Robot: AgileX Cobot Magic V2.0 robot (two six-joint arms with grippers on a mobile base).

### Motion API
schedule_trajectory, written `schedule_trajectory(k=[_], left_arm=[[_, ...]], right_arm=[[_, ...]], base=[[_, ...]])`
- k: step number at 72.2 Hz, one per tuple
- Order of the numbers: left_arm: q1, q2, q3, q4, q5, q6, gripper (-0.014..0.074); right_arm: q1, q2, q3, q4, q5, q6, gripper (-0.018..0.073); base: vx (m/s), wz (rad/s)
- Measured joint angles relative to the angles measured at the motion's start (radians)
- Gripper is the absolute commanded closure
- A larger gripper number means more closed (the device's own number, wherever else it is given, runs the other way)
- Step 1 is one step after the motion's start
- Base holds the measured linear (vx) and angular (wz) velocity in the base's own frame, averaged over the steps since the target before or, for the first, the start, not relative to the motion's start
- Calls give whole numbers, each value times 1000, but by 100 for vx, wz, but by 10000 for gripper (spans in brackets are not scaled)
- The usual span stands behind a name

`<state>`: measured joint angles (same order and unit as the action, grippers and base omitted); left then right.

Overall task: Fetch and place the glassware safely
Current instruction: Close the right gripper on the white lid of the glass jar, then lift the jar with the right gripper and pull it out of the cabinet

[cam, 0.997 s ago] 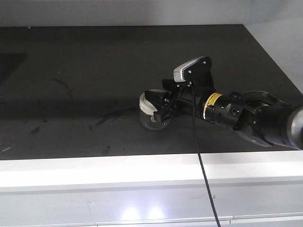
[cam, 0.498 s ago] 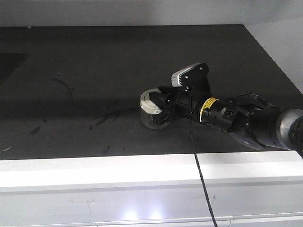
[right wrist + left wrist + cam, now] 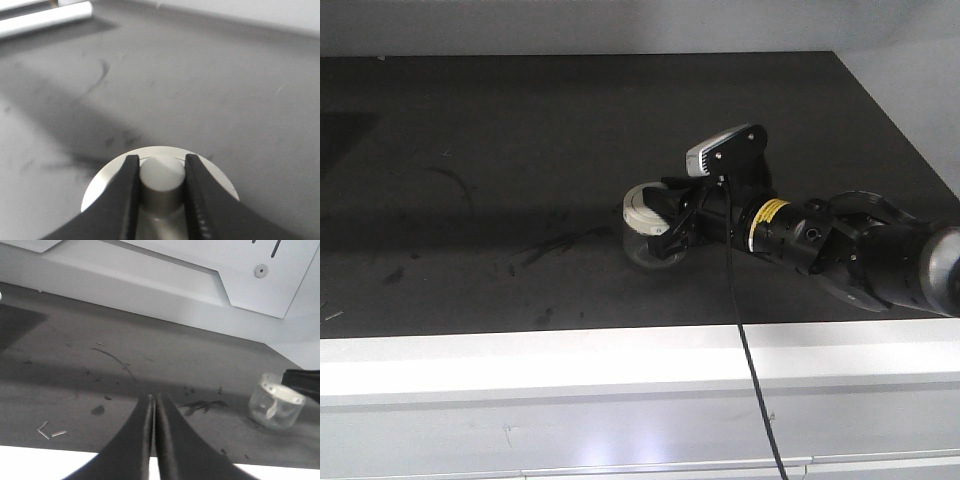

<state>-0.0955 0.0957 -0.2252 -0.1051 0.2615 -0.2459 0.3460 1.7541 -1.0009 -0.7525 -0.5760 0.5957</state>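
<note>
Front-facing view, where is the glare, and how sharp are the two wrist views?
Front-facing view: the white front ledge is blown out, with two hot spots below. Right wrist view: the right pincer and the lid of the glass jar look soft. Left wrist view: the jar is fairly sharp; the shut left pincer is a dark silhouette.

Dim scene: dark tabletop (image 3: 520,150) crossed by soft shadow bands; two glare spots on the white front panel (image 3: 620,452). In the right wrist view, jaws and lid (image 3: 160,185) appear blurred.
</note>
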Motion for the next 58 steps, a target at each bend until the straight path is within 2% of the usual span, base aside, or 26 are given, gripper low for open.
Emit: schedule_trajectory(k=[21, 28, 39, 46, 58], left_arm=[[0, 0, 0, 0, 0, 0, 603], [0, 0, 0, 0, 0, 0, 603], [0, 0, 0, 0, 0, 0, 603], [0, 0, 0, 0, 0, 0, 603], [0, 0, 0, 0, 0, 0, 603]], right_arm=[[0, -122, 3, -30, -1, -3, 566], [0, -170, 4, -108, -10, 52, 566], [0, -241, 4, -329, -75, 208, 564], [0, -280, 18, -436, -132, 298, 563], [0, -355, 116, -485, -183, 329, 563]], base=[[0, 0], [0, 0], [0, 0], [0, 0], [0, 0]])
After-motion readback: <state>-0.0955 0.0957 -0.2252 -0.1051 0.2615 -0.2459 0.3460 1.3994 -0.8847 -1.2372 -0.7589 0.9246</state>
